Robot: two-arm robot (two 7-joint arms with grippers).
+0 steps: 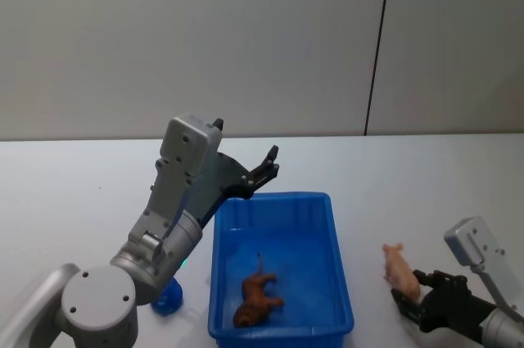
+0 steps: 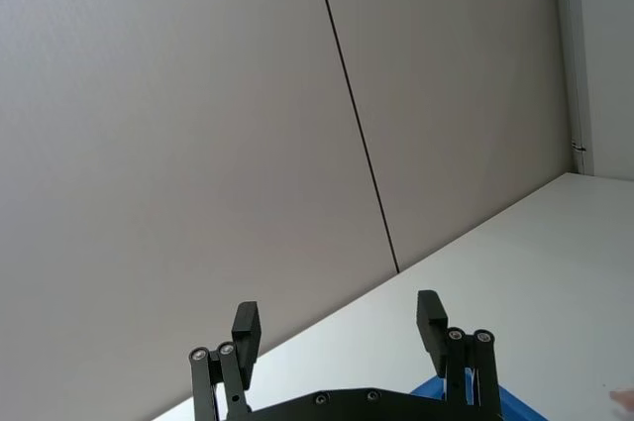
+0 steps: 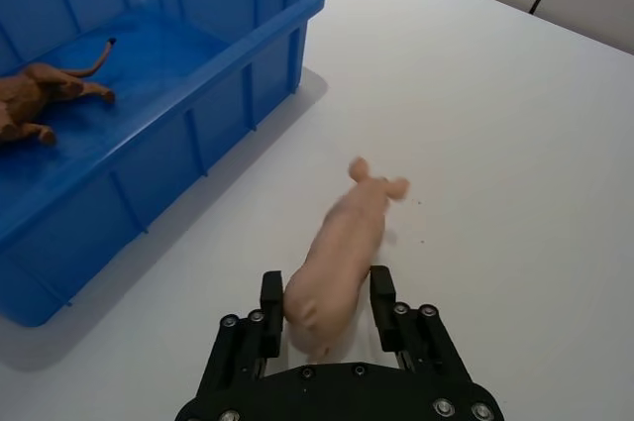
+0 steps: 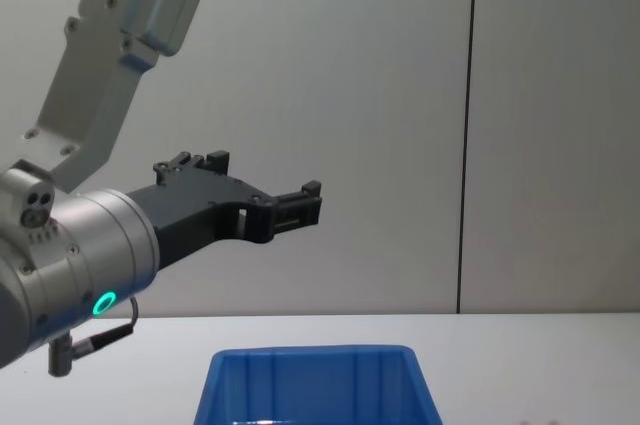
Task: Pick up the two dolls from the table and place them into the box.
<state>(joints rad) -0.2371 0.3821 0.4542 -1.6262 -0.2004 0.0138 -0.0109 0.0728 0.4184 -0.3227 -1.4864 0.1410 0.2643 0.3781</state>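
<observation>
The right claw (image 3: 327, 285) is closing on the pink pig's hind end, near the tabletop's (image 3: 495, 144) front edge, beside the box (image 3: 248, 84). If held so far back, the pig may pivot and slip. The left claw (image 2: 339, 327) hangs wide open and empty.

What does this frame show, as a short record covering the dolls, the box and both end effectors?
brown doll: lying inside the blue box
pink pig doll: outside the box, to its right, low at the table
right end effector: closing on the pink pig doll's rear
left end effector: open, empty, raised above the box's far rim
remaining: pink pig doll not yet in the box
</observation>
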